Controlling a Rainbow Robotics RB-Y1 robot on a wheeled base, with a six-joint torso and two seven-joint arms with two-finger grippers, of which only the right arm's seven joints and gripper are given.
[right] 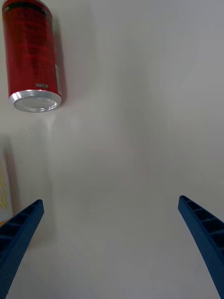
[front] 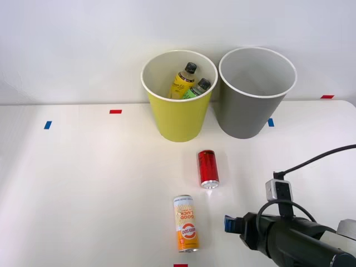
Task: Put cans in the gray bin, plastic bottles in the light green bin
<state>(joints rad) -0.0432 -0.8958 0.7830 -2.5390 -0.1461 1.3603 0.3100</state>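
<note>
Two black-capped bottles (front: 189, 82) lean inside the yellow-green bin (front: 179, 119); the gray bin (front: 250, 114) stands just beside it. A red can (front: 208, 168) and an orange-white can (front: 186, 223) lie on their sides nearby.

On the white tabletop (front: 83, 183) two bins stand side by side at the back, the light green bin (front: 179, 111) left of the gray bin (front: 253, 100). Two bottles (front: 189, 83) lean inside the green one. The red can (front: 208, 168) and the orange can (front: 186, 223) lie on their sides in front. The right arm (front: 295, 236) enters from the lower right corner.
</note>
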